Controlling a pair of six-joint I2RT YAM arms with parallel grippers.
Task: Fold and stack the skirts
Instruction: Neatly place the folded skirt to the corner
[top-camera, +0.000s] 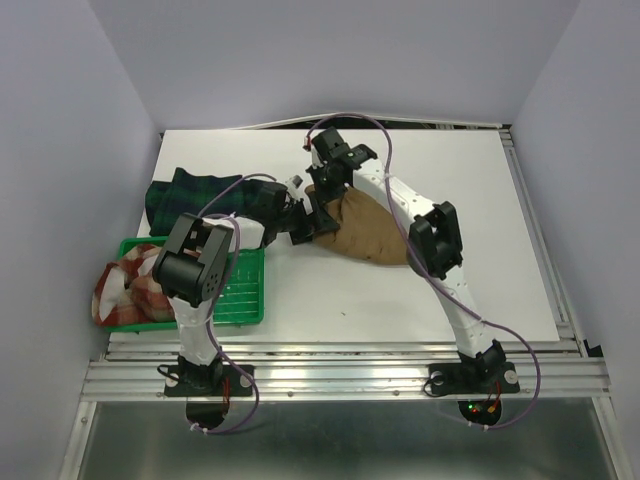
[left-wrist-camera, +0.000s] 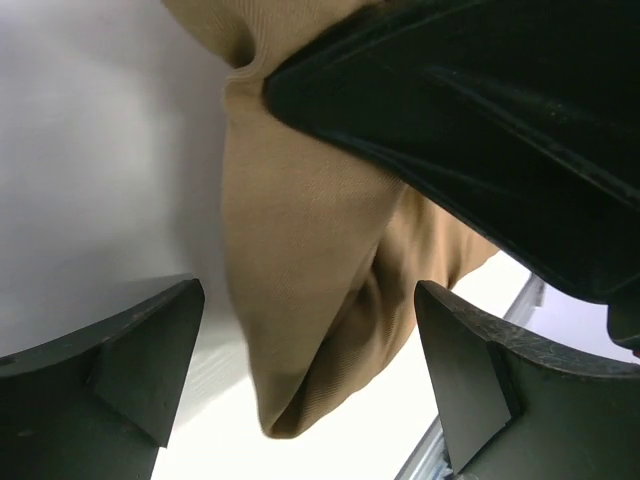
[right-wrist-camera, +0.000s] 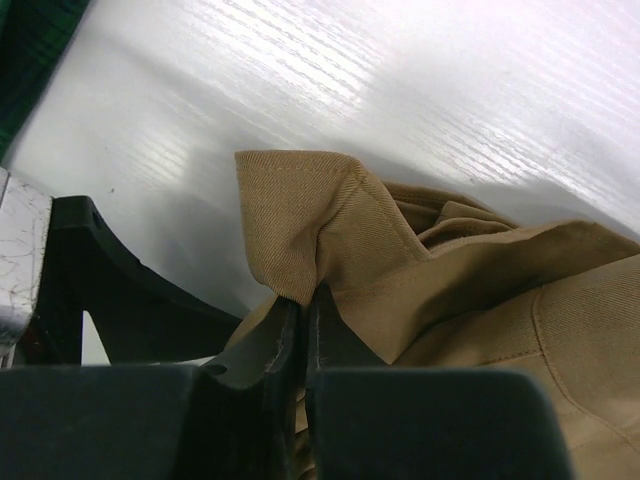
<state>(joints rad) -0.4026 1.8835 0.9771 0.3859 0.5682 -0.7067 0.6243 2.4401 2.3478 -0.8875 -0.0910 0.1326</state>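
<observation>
Presently the right gripper is clenched on a raised fold of the tan skirt, which lies mid-table. Left gripper stands released, fingers either side of the hanging cloth (not touching it). Tartan skirt lies at the left rear; plaid skirt overhangs the tray's left end

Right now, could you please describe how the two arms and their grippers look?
Both arms have white links with chunky black joint housings: left arm, right arm. A thin purple cable loops along each. The left gripper and right gripper have black, wedge-shaped fingers.
</observation>
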